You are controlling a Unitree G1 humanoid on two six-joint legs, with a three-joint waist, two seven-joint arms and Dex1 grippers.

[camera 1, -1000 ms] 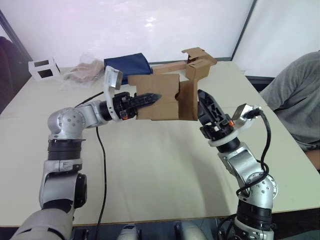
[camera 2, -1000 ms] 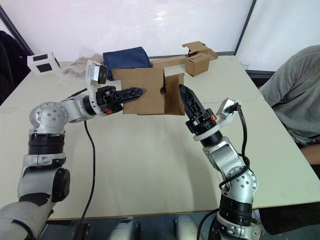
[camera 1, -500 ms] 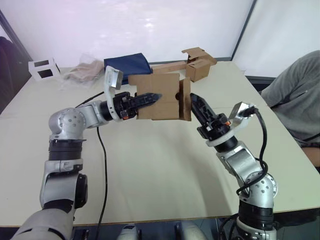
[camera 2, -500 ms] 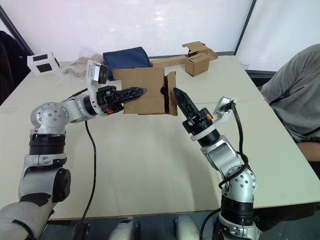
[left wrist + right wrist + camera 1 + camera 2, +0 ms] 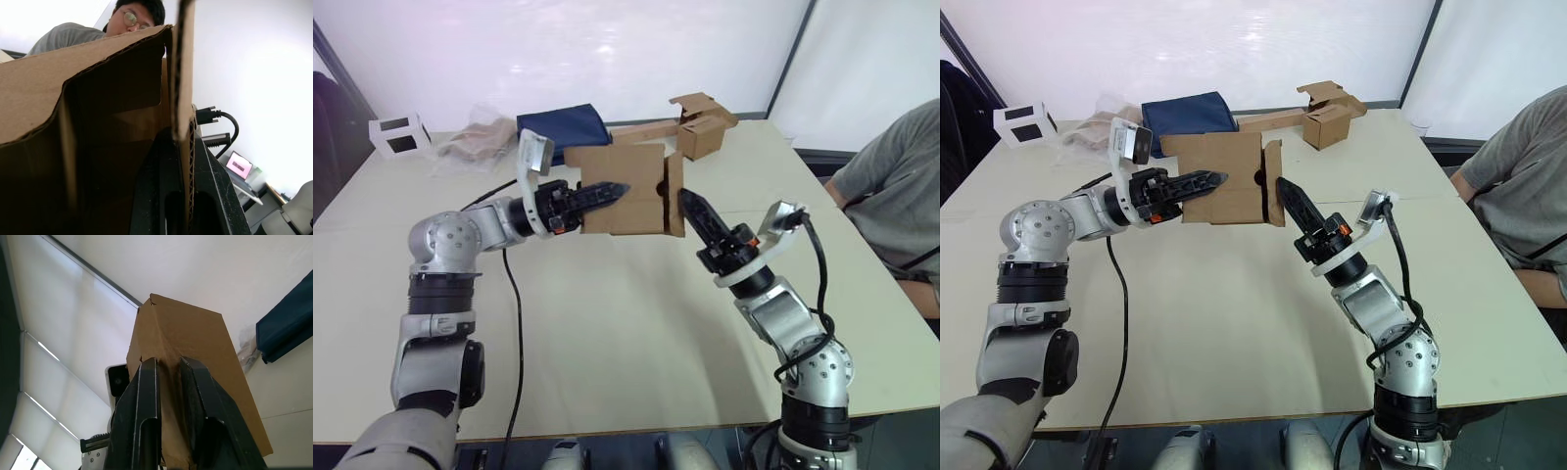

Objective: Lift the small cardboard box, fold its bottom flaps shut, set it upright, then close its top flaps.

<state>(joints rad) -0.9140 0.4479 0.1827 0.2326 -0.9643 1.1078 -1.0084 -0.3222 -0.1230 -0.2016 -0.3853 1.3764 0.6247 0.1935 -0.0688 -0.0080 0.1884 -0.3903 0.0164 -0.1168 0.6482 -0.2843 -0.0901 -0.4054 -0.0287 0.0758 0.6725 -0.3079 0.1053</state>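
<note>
1. Since a second ago, the right gripper (image 5: 1281,185) has swung in against the small cardboard box's (image 5: 625,188) side flap (image 5: 674,194), folding it inward.
2. Its fingers (image 5: 146,396) stand slightly parted, nothing between them.
3. Left gripper (image 5: 615,189) fingers pinch the box's wall (box held above the bench (image 5: 607,323)).

Plain brown small cardboard box (image 5: 625,188), black claws (image 5: 607,192) (image 5: 693,208) with orange accents, pale cream surface (image 5: 607,323), navy blue cloth (image 5: 566,126), a person's grey shirt (image 5: 891,186).
</note>
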